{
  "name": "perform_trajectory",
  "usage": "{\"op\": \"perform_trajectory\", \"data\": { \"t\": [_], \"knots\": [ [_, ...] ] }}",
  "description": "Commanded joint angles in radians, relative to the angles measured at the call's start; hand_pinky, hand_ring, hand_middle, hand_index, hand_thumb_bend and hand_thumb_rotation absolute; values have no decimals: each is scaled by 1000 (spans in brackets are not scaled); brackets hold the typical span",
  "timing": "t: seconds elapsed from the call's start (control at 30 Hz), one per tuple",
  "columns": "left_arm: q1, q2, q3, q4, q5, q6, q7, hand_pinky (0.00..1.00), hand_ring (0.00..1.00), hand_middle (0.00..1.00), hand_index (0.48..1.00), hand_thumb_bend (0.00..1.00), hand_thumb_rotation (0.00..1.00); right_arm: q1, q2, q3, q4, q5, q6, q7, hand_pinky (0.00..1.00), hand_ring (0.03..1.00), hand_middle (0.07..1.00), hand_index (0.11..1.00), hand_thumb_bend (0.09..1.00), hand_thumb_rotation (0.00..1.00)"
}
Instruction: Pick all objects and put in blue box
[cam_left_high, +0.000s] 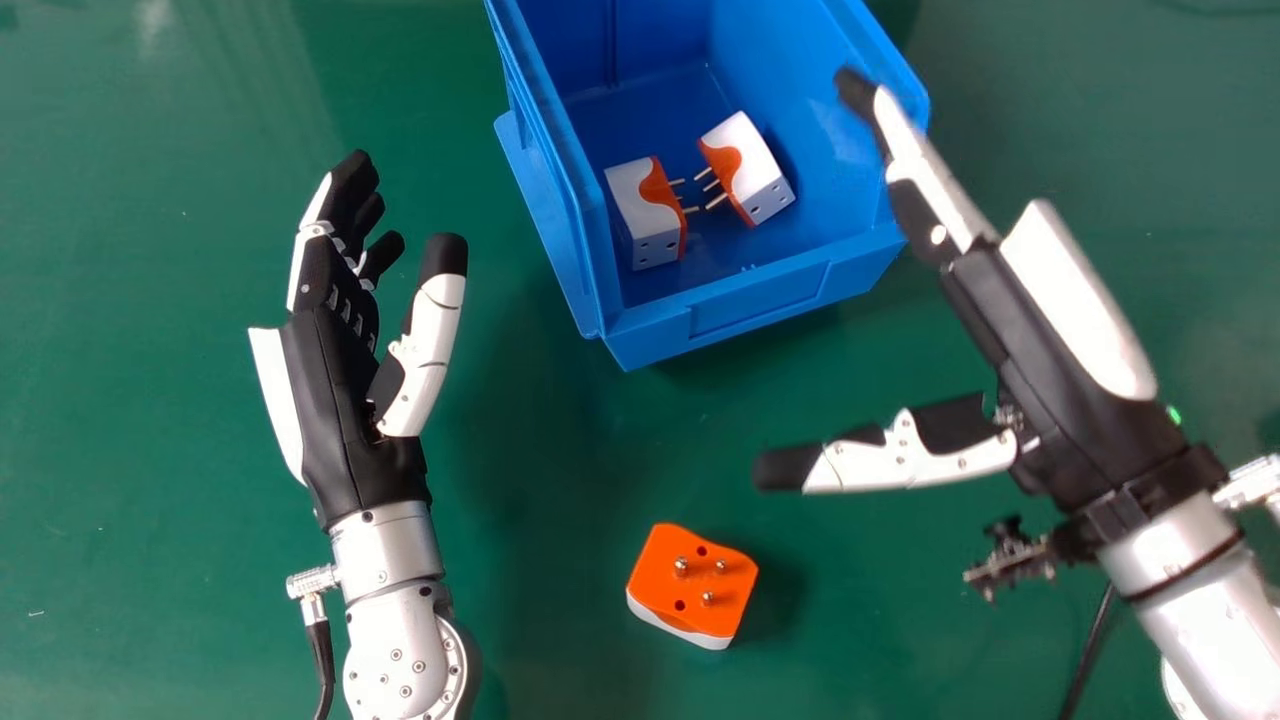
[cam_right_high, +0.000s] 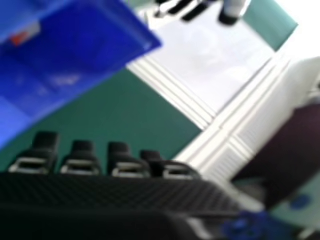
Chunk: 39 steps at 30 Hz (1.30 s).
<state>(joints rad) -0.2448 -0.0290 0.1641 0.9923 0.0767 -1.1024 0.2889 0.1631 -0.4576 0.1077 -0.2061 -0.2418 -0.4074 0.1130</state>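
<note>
The unboxed plug adapter (cam_left_high: 705, 585) lay pins (cam_left_high: 681, 567) up in front of the blue box (cam_left_high: 760, 303), likely light, hard and slick, best pinched by its sides (cam_left_high: 650, 613); left hand (cam_left_high: 340, 410) and right hand (cam_left_high: 1080, 400) had empty, relaxed fingers.

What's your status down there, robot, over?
Left hand and right hand open, empty. Two adapters inside blue box. Third adapter on green table, pins up, nothing covering it.
</note>
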Motion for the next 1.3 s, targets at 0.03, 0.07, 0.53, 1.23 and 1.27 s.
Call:
{"op": "perform_trajectory", "data": {
  "t": [0.03, 0.07, 0.53, 1.23, 1.27],
  "knots": [
    [5, -1, -2, -21, -8, -10, -14, 829, 877, 873, 820, 717, 538, 26, -24, -28, -38, 45, -1, 59, 921, 995, 1000, 1000, 910, 451],
    [5, -1, -2, -23, -7, -8, -13, 829, 877, 873, 820, 717, 538, 35, -34, -31, -47, 38, 14, 79, 921, 995, 1000, 1000, 910, 451],
    [-7, -1, -4, -22, -13, 7, -21, 826, 877, 874, 817, 718, 538, 50, -204, -7, -297, -89, 434, 451, 871, 951, 971, 987, 841, 483],
    [-4, -2, -4, -43, -15, 18, -32, 825, 877, 875, 822, 724, 535, 17, -99, 219, -372, -517, 517, 378, 840, 903, 920, 929, 792, 492],
    [-4, -3, -4, -43, -19, 17, -35, 825, 877, 874, 822, 723, 535, 16, -94, 228, -375, -538, 520, 382, 814, 890, 910, 919, 802, 498]
  ]
}}
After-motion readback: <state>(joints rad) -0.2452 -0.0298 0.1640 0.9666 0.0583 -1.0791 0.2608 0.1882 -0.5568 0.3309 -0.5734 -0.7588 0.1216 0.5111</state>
